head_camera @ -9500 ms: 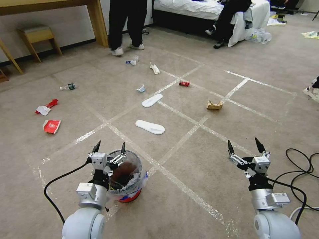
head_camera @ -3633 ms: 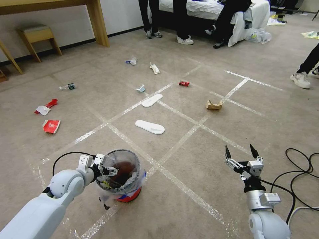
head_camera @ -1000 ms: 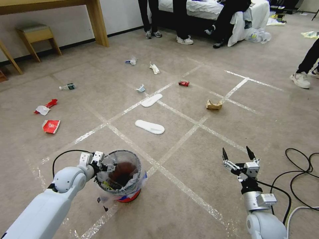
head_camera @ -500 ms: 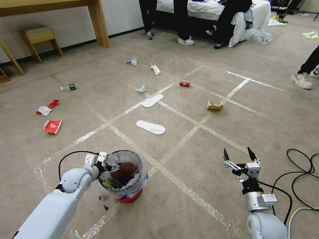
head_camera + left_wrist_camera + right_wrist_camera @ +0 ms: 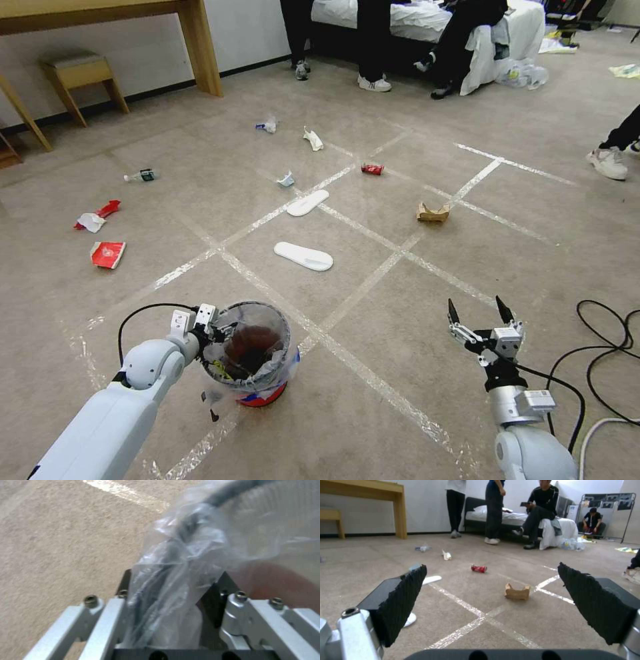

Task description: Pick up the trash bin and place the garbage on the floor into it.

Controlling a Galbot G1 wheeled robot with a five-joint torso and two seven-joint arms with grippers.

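Note:
The trash bin [image 5: 284, 331], grey-rimmed with a red base and a crinkly clear liner, sits low on the floor [image 5: 373, 413] at the near left. My left gripper [image 5: 215, 330] is closing on its near-left rim; the left wrist view shows the trash bin [image 5: 186, 542] rim and bag between the left gripper's closing fingers. My right gripper [image 5: 477, 311] hangs open over bare carpet at the near right. Garbage lies ahead: two white slippers [image 5: 303, 256], a brown paper bag [image 5: 432, 213], a red can [image 5: 371, 169], red packets [image 5: 107, 254] and a small bottle [image 5: 140, 176].
Black cables [image 5: 603, 347] loop on the carpet at the right. A wooden desk leg [image 5: 200, 50] and stool [image 5: 77, 70] stand at the far left, a bed [image 5: 427, 17] and people's feet at the back. From the right gripper [image 5: 491, 566] I see the paper bag [image 5: 517, 592] and can [image 5: 479, 568].
My left gripper, earlier open above the bin, has swung to the bin's side and begun closing on its rim. The right gripper has sunk a little. The view has shifted slightly.

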